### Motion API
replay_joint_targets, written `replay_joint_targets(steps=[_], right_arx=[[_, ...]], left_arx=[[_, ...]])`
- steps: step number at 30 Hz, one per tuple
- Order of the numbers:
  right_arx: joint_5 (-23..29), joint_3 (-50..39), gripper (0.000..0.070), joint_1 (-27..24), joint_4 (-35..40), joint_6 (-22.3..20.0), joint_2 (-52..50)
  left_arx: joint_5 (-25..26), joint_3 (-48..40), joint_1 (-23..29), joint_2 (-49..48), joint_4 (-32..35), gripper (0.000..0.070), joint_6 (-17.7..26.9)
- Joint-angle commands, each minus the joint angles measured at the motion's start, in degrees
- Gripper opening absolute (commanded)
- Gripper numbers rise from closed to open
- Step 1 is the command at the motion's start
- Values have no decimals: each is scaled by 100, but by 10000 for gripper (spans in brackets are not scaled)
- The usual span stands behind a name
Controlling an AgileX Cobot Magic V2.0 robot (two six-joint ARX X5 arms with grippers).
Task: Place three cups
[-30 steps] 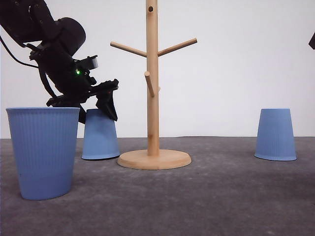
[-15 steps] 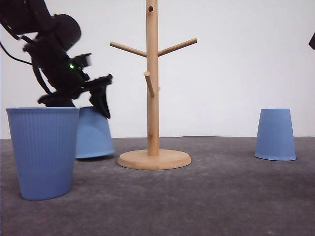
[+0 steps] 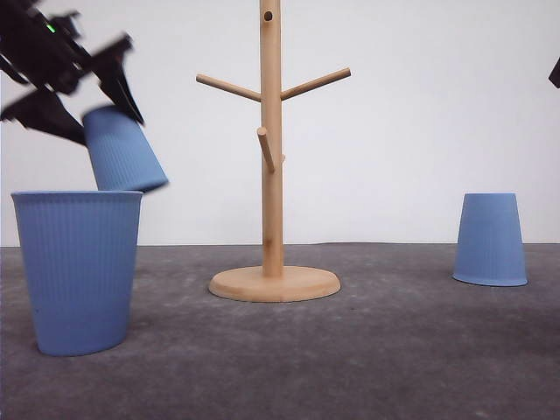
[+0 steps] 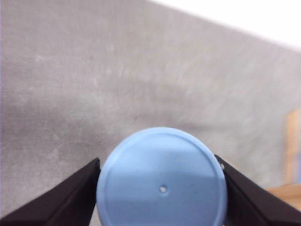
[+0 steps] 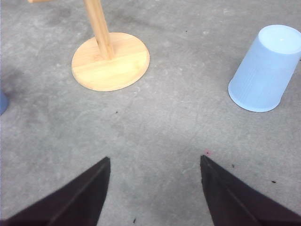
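Observation:
My left gripper (image 3: 86,103) is shut on the base end of a light-blue ribbed cup (image 3: 124,150). That cup hangs tilted, mouth down, in the air above and behind the upright cup (image 3: 79,271) at the front left. In the left wrist view the held cup's round base (image 4: 162,186) sits between the two black fingers (image 4: 61,202). Another cup (image 3: 490,239) stands upside down on the table at the right, and it also shows as the cup (image 5: 265,70) ahead of my open right gripper (image 5: 155,188), which holds nothing.
A wooden peg stand (image 3: 271,149) with a round base (image 5: 110,61) stands mid-table between the cups. Grey matte tabletop (image 3: 367,350) lies all around. A dark bit of the right arm (image 3: 556,72) juts in at the right edge.
The left gripper has lifted the upside-down cup off the table beside the stand, carrying it up and to the left and tilting it. The right arm has not moved.

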Motion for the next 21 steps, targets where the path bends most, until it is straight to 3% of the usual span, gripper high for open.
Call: replay_joint_targets(steps=[1,11,17,21], right_arx=[[22,107,384,19,59,44,20],[22,107,385,20,63,44,20],[20,107,385,20,70,44,17],[20,107,384,20,80,44,17]], left_arx=[[318,136,122,-119,66,348,-411],[2103,136,588,-474,572,350,-1716],[2295,136,469,-472,1210,353,-2296],[2273,136,311,-438,1347,353,-2422]])
